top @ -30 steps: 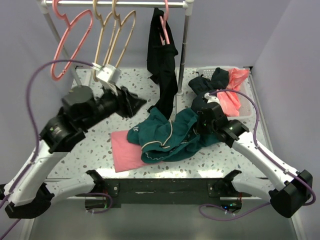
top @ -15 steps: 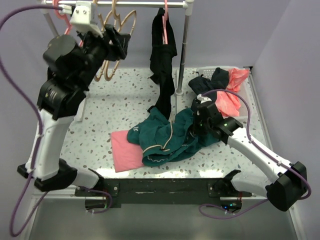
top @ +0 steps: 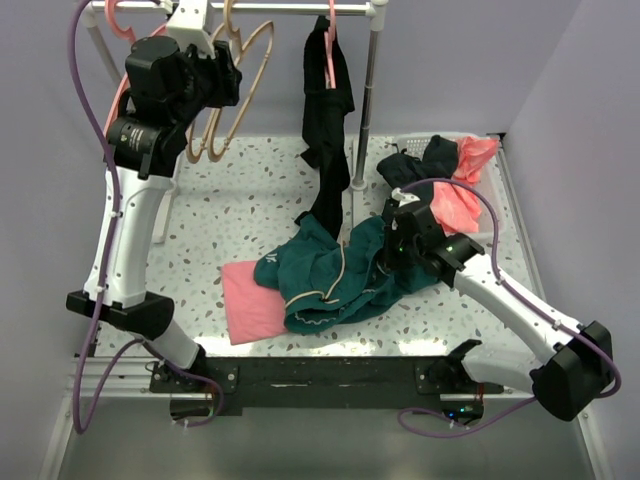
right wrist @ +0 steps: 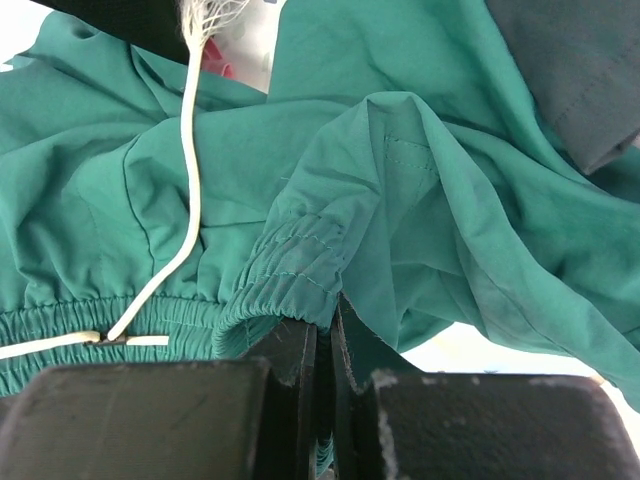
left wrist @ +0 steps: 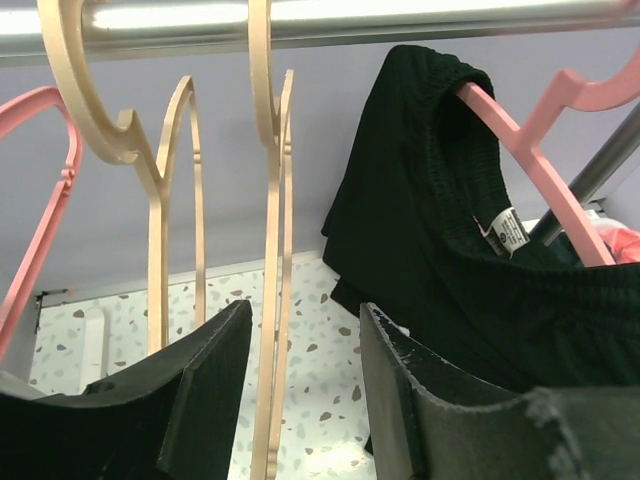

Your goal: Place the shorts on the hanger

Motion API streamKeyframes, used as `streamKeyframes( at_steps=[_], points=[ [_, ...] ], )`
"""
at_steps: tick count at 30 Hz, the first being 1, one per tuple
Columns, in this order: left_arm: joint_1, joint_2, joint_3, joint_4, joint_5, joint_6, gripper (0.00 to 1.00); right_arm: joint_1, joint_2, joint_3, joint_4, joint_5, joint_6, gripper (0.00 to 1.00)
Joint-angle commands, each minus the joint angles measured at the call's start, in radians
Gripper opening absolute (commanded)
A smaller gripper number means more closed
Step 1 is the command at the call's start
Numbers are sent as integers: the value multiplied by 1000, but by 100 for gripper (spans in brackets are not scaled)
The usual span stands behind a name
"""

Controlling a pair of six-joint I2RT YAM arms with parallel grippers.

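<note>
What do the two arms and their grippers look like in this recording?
The left arm and right arm have white links and black joint housings, each with a purple cable. The left gripper and right gripper have black matte fingers.

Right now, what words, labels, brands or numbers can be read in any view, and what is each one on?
None can be read.
White sewn-in tag at the waistband of the black garment on the pink hanger: a small red mark and tiny print, too small to read.
No other writing shows in any view.
</note>
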Motion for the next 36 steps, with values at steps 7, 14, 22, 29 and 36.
streamKeyframes(
  at_steps=[7, 14, 22, 29, 36],
  points=[
    [11, 34, -45, 18, -70, 59, 48, -2, 40, 1, 71, -48, -24, 0],
    [10, 36, -119, 56, -80, 69, 45, -2, 50, -5, 76, -58, -35, 0],
    [10, 19, -183, 110, -83, 69, 14, -2, 57, -19, 85, -55, -36, 0],
    [7, -36, -239, 222, -62, 113, 0, -2, 55, -14, 84, -38, -46, 0],
    [7, -87, -288, 277, -39, 99, 0, -2, 61, -19, 96, -39, -43, 0]
  ],
)
